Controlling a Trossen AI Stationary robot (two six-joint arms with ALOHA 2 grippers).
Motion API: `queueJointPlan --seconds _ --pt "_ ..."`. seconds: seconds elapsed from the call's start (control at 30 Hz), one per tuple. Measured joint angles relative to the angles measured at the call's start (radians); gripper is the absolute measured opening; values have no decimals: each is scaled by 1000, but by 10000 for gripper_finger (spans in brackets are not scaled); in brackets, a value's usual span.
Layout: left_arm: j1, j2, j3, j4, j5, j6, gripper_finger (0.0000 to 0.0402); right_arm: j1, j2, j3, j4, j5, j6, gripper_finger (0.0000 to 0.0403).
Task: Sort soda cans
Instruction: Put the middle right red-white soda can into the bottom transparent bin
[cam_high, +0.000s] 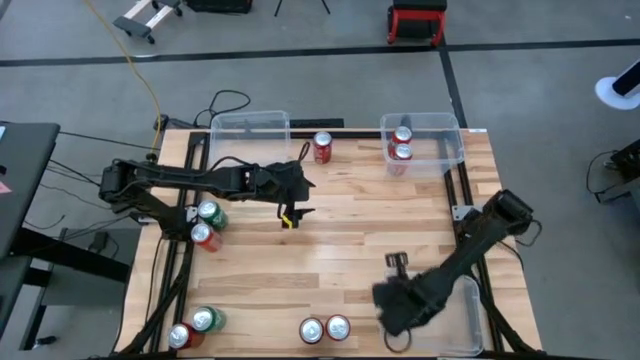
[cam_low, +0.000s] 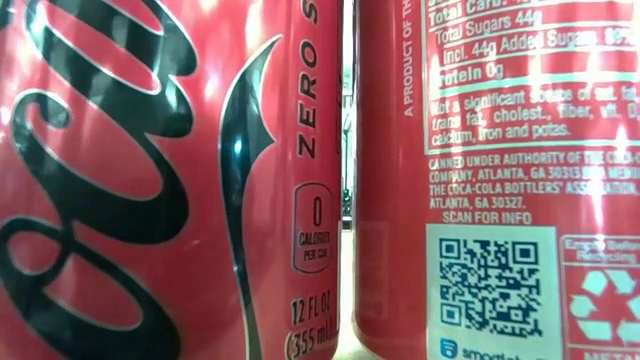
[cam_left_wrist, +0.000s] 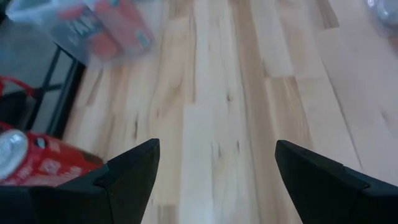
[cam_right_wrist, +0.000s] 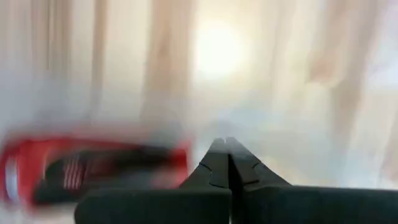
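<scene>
Grey floor (cam_high: 330, 80) crossed by dark tape lines, red stool (cam_high: 417, 20), yellow cable (cam_high: 135, 60)

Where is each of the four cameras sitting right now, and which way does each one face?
High view: above the table, looking down at a slant; both arms show, left claw mid-table, right claw near the front right.
Low view: at tabletop height, blocked by two red cans right against the lens; no arm shows.
Left wrist view: looks past its open fingers across bare wood.
Right wrist view: looks past shut fingers at a red can.
Shared: the low view's can pair is at the front edge in the high view.
</scene>
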Motion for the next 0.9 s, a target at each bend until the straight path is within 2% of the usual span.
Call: queueJointPlan --seconds 0.17,0.37,0.53,0.63,0.77,0.9 --pt "-1 0 0 -43 0 -31 316 -72 -60 -2 1 31 5 0" --pt "-1 -2 0 -58 12 -33 316 -110 -154 -1 -4 190 53 0" --pt "-1 -17 0 -60 16 -33 316 -120 -269 0 -15 175 81 4" --pt "-1 -34 0 -65 29 -38 316 -126 -326 0 -62 163 158 18" --pt "-1 -59 0 -52 149 -63 316 -143 -386 1 -150 86 213 63" --pt "-1 -57 0 -39 328 -96 316 -158 -392 1 -168 61 186 133"
